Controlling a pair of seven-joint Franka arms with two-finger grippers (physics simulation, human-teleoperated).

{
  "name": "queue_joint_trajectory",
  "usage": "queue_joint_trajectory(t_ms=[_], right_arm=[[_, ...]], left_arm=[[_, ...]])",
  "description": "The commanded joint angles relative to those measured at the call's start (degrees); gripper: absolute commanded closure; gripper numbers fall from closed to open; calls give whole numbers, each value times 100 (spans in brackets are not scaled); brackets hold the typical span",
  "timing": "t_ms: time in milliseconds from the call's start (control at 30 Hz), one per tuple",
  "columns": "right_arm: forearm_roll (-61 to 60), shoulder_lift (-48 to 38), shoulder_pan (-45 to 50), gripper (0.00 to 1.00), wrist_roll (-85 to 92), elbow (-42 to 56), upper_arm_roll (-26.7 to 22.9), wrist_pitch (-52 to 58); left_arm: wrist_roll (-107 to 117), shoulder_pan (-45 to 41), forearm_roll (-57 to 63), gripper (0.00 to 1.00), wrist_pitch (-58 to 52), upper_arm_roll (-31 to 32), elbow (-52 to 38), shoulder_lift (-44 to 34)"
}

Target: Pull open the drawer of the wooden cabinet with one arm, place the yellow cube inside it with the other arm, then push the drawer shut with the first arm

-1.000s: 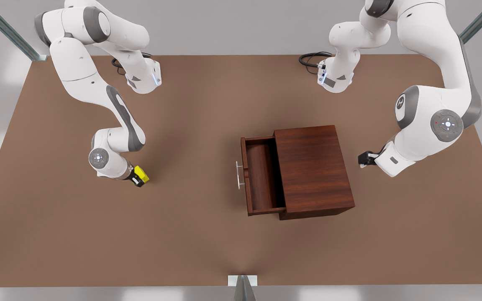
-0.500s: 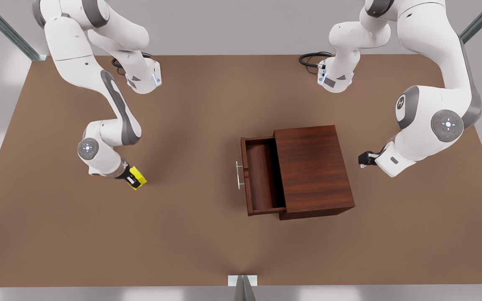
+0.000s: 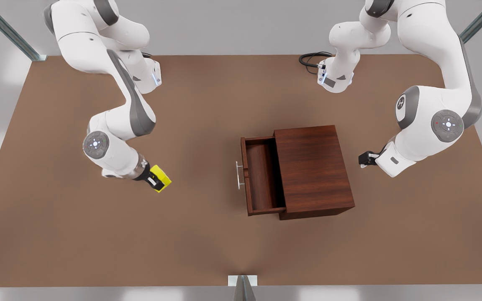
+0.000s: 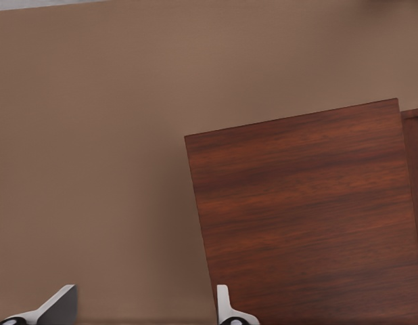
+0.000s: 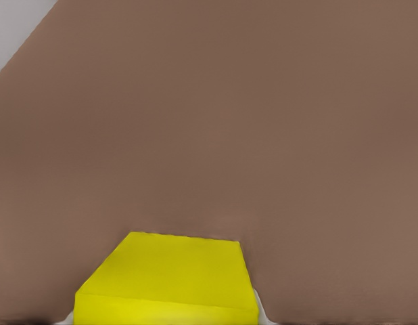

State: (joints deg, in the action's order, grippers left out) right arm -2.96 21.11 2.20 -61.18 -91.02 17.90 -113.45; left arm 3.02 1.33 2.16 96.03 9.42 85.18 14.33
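Brown tabletop (image 3: 207,251), drawer (image 3: 262,175) open.
My right tool (image 3: 154,180) grips yellow cube (image 3: 161,179); drawer at 3 o'clock. Left tool (image 3: 364,159) open, waiting.

- The wooden cabinet (image 3: 314,169) stands on the table (image 3: 207,242), right of centre in the front view.
- The drawer (image 3: 260,177) juts from the cabinet's left side.
- The yellow cube (image 3: 160,178) is well left of the drawer, in the right gripper (image 3: 154,180).
- The left gripper (image 3: 364,158) waits just right of the cabinet.
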Motion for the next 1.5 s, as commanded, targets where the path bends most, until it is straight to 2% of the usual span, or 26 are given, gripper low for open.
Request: queue_joint_trajectory(t_ms=[0,133,367,467,567,867,1200,1233,1267,1333,1400,1467], right_arm=[[32,77,201,51,-2828,172,3,543],[41,508,702,52,-4007,848,-6,763],[76,1598,1818,52,-5844,2650,-138,825],[76,1932,2398,52,-6441,3212,-603,798],[76,2372,2627,52,-7189,3758,-586,588],[76,2890,3234,51,-8182,4356,-560,-766],[94,3382,3489,51,-8349,4488,-709,-1065],[94,3382,3489,39,-8340,4488,-735,-1047],[102,3382,3489,0,-8349,4488,-744,-1039],[102,3382,3489,0,-8331,4488,-762,-1021],[102,3382,3515,0,-8314,4479,-762,-1021],[120,3067,3471,0,-8165,4488,-779,-398]], left_arm=[[-3,-1,4,0,4,-2,-10,0],[-3,-1,4,0,-5,-2,-10,0],[146,-45,4,0,-5,7,-1,0],[138,-45,4,0,-5,7,-1,0],[146,-45,118,0,-5,7,-1,0],[146,-45,127,0,-5,7,-10,0],[146,-54,136,0,-5,7,-19,8],[146,-133,136,0,-5,16,-115,26],[155,-150,127,0,-5,16,-230,26],[331,-343,127,0,-40,25,-318,44],[919,-677,101,0,-673,42,-652,44],[2712,-1951,267,0,-1042,42,-1443,202]])
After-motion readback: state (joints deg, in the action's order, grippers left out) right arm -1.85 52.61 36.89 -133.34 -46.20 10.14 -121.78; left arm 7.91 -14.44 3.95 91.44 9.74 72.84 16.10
